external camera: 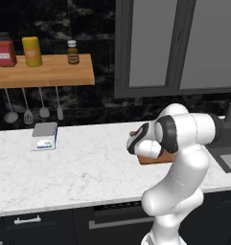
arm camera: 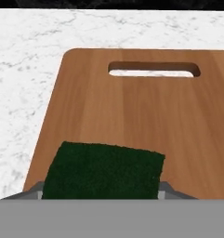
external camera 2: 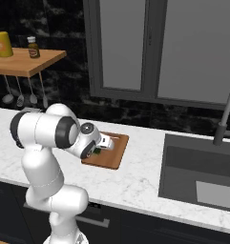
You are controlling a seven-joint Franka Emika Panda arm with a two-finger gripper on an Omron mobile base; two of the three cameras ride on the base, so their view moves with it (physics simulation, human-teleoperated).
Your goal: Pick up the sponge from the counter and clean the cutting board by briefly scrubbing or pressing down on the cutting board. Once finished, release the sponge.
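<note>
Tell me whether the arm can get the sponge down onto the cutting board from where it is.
Probably yes. The gripper is shut on the sponge directly over the cutting board, and the wood ahead of it lies bare up to the handle slot.

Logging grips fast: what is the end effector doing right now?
End effector: shut on the sponge, over the board.

Glossy white rounded arm (external camera: 184,158), dark joint bands, black-and-white wrist near hand (external camera 2: 101,144)
</note>
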